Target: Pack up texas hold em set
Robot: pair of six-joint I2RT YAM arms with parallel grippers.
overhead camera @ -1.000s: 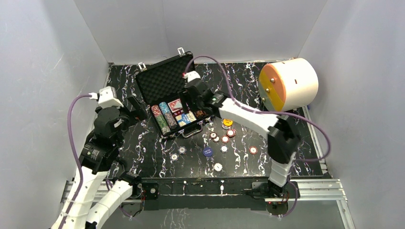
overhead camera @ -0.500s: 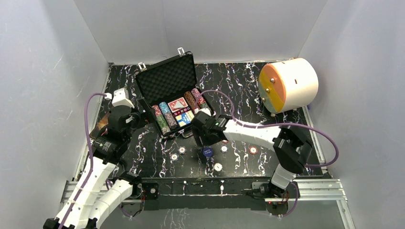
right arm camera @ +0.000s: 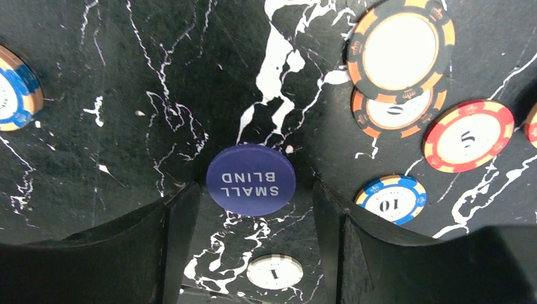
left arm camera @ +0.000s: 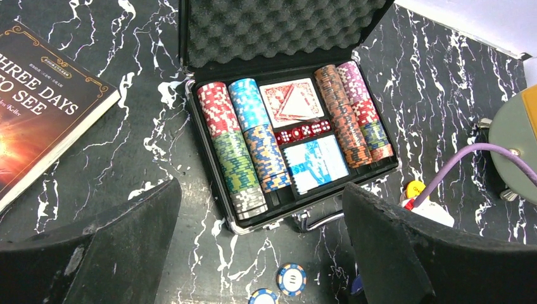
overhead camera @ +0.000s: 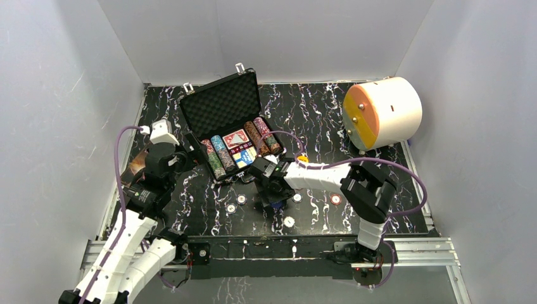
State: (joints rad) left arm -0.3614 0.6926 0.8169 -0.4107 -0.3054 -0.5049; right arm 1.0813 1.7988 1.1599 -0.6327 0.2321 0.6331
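The right fingers stand wide, one on each side of the blue small blind button, which lies flat on the bench. Seen from above, the open case sits at 11 o'clock from it, with loose chips at 3 and 9 o'clock. The left fingers are wide too, empty, facing the case.

Outside the left gripper fingers, your book runs off-frame; outside the right gripper fingers, a chip does too.
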